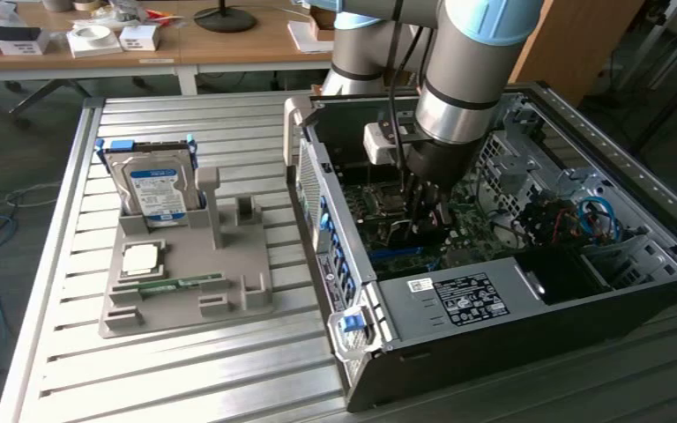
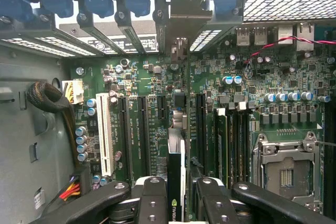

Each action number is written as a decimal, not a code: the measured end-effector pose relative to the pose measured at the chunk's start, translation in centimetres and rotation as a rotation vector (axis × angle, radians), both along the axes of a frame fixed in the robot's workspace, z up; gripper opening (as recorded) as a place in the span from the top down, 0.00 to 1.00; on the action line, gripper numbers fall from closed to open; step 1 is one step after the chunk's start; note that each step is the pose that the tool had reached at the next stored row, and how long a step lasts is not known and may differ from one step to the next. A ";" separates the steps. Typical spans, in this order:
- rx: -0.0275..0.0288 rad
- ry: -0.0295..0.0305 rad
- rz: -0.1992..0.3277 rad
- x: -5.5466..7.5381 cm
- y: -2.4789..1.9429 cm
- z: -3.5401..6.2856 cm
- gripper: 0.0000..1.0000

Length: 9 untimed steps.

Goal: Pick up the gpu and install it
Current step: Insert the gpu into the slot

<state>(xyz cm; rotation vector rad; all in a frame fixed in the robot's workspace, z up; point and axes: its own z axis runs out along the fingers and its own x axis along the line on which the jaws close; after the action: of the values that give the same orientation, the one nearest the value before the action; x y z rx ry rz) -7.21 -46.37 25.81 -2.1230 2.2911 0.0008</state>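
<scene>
The gripper (image 2: 180, 190) is clamped on the gpu (image 2: 177, 156), which stands on edge between its fingers (image 2: 152, 195) inside the open computer case (image 1: 457, 300). The card runs over the motherboard (image 2: 262, 72) between the long black slots. Its metal bracket (image 2: 178, 19) reaches the case's rear slot openings.

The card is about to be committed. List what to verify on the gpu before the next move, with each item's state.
1. The gpu gripped between the tool fingers: ok.
2. Card parallel to the motherboard slots: ok.
3. Its bracket turned toward the rear slot covers: ok.
4. The red-black wire apart from the card: ok.
5. Card edge seated in a slot: cannot tell.
</scene>
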 end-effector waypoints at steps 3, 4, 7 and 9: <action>0.0001 0.0000 0.000 0.0 0.00 0.00 0.74; 0.0001 0.0000 0.000 0.0 0.00 0.00 0.74; -0.0004 0.0006 0.000 0.0 0.01 -0.01 0.74; -0.0006 0.0013 0.000 0.0 0.00 0.00 0.74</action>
<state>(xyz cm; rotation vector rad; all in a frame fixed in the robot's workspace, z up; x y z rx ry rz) -7.17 -46.37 25.81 -2.1241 2.2920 0.0015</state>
